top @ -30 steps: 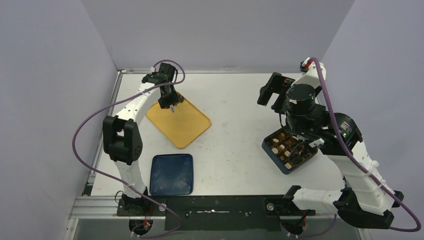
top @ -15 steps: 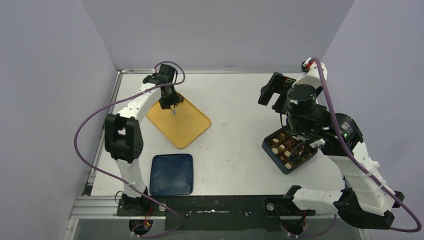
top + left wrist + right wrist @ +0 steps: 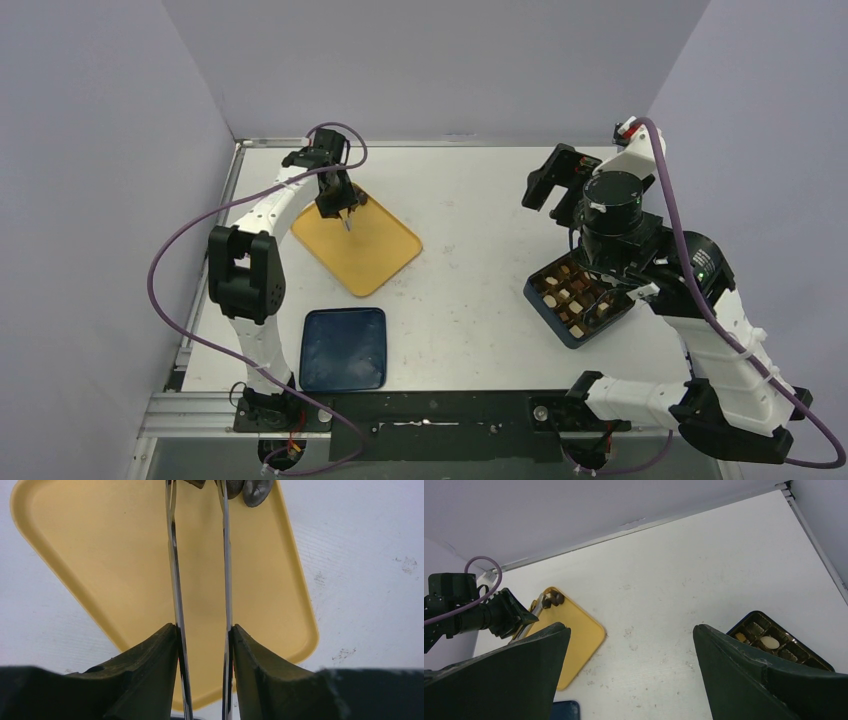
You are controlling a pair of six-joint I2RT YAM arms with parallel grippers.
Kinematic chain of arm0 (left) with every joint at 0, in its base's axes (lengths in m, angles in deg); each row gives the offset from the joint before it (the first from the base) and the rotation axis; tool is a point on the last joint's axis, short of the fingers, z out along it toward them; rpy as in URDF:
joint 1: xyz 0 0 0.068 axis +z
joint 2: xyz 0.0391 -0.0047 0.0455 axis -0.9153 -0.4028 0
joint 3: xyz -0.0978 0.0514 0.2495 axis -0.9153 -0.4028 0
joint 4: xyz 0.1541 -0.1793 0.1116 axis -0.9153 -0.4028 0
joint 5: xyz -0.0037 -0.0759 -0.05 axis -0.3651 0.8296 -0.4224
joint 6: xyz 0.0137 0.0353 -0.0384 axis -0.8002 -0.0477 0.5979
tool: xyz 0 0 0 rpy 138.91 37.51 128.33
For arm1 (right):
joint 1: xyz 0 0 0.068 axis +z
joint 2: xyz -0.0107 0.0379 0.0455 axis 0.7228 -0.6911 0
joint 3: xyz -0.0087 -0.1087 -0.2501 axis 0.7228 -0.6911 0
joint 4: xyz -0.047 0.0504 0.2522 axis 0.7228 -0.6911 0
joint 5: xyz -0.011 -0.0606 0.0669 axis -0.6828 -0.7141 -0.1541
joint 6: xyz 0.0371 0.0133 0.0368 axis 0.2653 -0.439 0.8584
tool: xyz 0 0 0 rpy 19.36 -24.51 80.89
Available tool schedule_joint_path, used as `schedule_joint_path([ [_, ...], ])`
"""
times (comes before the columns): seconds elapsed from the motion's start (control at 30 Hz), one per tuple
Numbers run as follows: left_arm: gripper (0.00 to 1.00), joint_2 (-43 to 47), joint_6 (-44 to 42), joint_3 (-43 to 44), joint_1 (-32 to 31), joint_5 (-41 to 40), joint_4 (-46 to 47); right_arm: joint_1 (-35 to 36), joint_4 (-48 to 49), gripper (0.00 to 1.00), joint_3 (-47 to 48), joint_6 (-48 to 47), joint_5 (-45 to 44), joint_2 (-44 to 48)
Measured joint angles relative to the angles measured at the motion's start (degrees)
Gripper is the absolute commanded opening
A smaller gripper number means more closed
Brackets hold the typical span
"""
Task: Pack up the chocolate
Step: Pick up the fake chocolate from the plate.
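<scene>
The spread right end effector point(image 3: 631, 630) hovers high above the chocolate box point(image 3: 550, 319) near the tabletop's right edge, leaving it open to the tongs point(image 3: 172, 555) pinched in the left end effector point(image 3: 202, 630).

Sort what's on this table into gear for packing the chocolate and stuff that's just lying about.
For the job:
- chocolate, sitting in the compartment box
- metal tongs, clamped in the left end effector

Lying about for now:
- yellow tray, a few dark pieces at its back corner
- blue lid, flat and untouched, possibly the box's
</scene>
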State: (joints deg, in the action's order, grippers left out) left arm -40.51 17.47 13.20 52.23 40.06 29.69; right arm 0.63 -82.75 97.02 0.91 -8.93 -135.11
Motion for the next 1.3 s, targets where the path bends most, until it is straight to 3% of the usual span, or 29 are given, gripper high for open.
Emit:
schedule_joint_path([
  [0.23,0.4,0.0,-0.48,-1.77,1.09,3.04,1.42,0.0,0.02,1.0,0.0,0.76,-0.17,0.39],
  [0.53,0.31,-0.11,-1.36,-1.77,1.66,5.16,0.83,0.0,0.57,1.0,-0.02,0.66,-0.63,0.66],
  [1.3,0.26,1.22,-1.53,0.39,1.66,8.94,-10.51,0.0,2.14,1.0,-0.02,0.35,-0.96,1.55],
])
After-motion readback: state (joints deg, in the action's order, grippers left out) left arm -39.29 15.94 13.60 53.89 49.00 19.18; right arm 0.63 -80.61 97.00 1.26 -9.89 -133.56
